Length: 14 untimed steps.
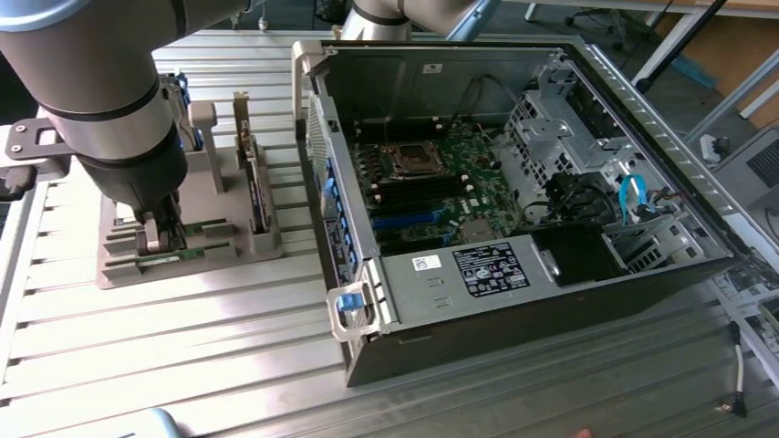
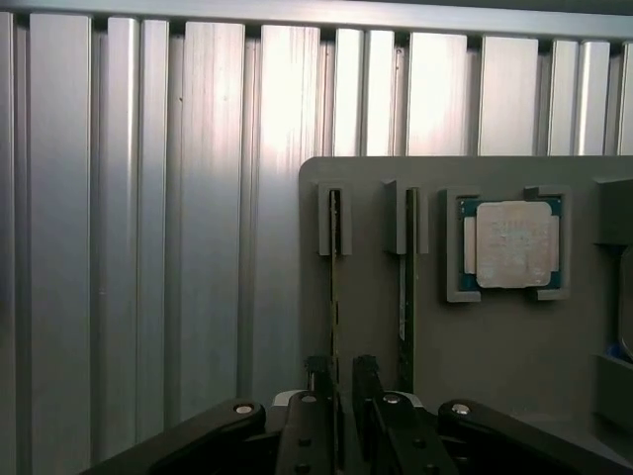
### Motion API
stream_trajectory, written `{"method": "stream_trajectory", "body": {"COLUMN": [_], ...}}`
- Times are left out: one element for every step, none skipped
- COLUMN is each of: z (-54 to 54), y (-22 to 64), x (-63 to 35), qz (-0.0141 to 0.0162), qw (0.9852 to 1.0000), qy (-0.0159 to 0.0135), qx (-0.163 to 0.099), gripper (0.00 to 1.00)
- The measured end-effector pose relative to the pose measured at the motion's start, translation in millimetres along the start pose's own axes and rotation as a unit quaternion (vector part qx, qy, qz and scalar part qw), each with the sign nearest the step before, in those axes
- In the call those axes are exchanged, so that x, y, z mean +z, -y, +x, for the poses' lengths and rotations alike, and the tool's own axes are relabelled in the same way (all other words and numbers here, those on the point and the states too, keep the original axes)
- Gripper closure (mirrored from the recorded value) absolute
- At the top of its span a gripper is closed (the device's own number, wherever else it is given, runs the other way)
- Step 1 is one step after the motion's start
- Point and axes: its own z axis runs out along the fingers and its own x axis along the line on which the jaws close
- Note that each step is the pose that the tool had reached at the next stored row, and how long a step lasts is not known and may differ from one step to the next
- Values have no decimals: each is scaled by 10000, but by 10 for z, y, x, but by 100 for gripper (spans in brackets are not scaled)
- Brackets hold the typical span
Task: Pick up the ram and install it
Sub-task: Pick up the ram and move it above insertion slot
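Note:
Two ram sticks stand on edge in slots of a grey holder point(image 2: 514, 346). In the wrist view the ram point(image 2: 334, 267) runs as a thin green edge between my fingertips. The other stick point(image 2: 407, 277) is one slot over. My gripper point(image 2: 341, 368) is open, with one finger point(image 2: 318, 381) on each side of the ram and a small gap showing. In the exterior view the gripper point(image 1: 160, 239) is lowered into the holder point(image 1: 182, 251), at that view's left of the open computer case point(image 1: 487, 301).
A square silver processor point(image 2: 512, 244) lies in its own pocket of the holder. A dark expansion card point(image 1: 252, 182) stands upright at the holder's far side. The motherboard point(image 1: 432, 178) lies exposed inside the case. Everything rests on a ribbed aluminium table point(image 1: 182, 347).

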Motion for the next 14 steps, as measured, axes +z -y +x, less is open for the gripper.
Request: {"method": "stream_trajectory", "body": {"z": [0,1,1,2,2,2,2,3,3,4,4,4,4,5], "y": [0,0,0,0,0,0,0,0,0,0,0,1,1,1], "x": [0,0,6,15,25,36,45,55,64,73,82,91,99,108], "qz": [0,0,1,0,0,0,0,0,0,0,0,0,0,0], "qw": [10000,10000,10000,10000,10000,10000,10000,10000,10000,10000,10000,10000,10000,10000], "qy": [0,0,0,0,0,0,0,0,0,0,0,0,0,0], "qx": [0,-1,-1,-1,-1,-1,-1,-1,-1,-1,-1,-1,-1,-1], "gripper": [76,76,76,76,76,76,76,76,76,76,76,76,76,76]}}
